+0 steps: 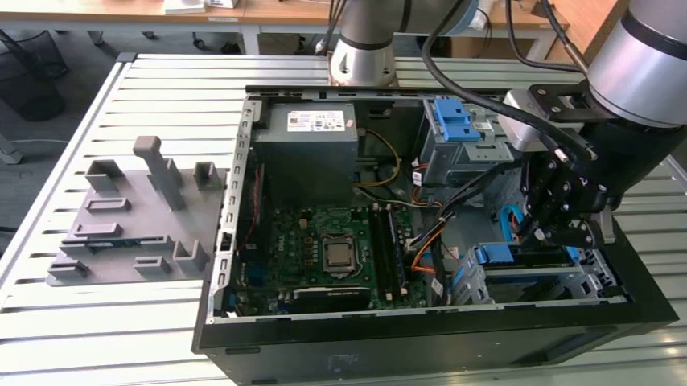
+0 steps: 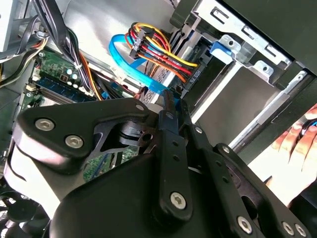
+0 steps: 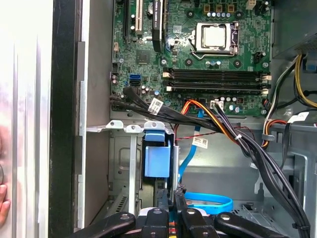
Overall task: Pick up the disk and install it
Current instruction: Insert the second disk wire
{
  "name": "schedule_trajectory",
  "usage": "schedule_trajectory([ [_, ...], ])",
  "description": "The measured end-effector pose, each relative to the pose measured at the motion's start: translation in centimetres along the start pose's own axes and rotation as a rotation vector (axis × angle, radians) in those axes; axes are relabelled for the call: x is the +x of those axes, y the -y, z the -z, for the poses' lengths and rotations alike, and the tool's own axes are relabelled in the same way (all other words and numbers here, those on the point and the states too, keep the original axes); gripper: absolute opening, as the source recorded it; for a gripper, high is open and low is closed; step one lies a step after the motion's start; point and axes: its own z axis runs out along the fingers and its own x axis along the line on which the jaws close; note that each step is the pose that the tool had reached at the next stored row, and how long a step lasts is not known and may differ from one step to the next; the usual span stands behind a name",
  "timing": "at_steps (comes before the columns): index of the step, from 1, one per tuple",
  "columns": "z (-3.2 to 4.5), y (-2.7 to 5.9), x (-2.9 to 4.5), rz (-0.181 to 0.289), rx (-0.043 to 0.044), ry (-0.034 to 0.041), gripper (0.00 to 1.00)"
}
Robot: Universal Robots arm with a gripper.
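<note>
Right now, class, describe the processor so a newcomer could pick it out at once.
Find the open black computer case on the slatted table. Inside lies the green motherboard; the processor is its shiny silver square, unlike the long dark memory slots beside it.

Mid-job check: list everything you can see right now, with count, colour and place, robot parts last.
computer case: one, black, open on the slatted table
motherboard: one, green, on the case floor
power supply: one, grey with white sticker, at the far end of the case
drive cage: one, metal with two blue latches, toward the exterior view's right of the power supply
disk: one, blue carrier front showing, sitting in the near bay under the gripper
data cable: one, light blue, looped inside the case
fixture tray: one, grey, on the table at the exterior view's left
table: one, pale slatted metal
person's hand: one, beside the case in the second wrist view
gripper: one, black, closed at the light blue data cable
</note>
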Motion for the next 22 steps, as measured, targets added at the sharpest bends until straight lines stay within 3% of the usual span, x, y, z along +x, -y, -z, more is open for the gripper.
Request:
schedule_trajectory([
  [22,-0.30,0.08,0.24,0.000,0.0000,0.0003,0.17],
])
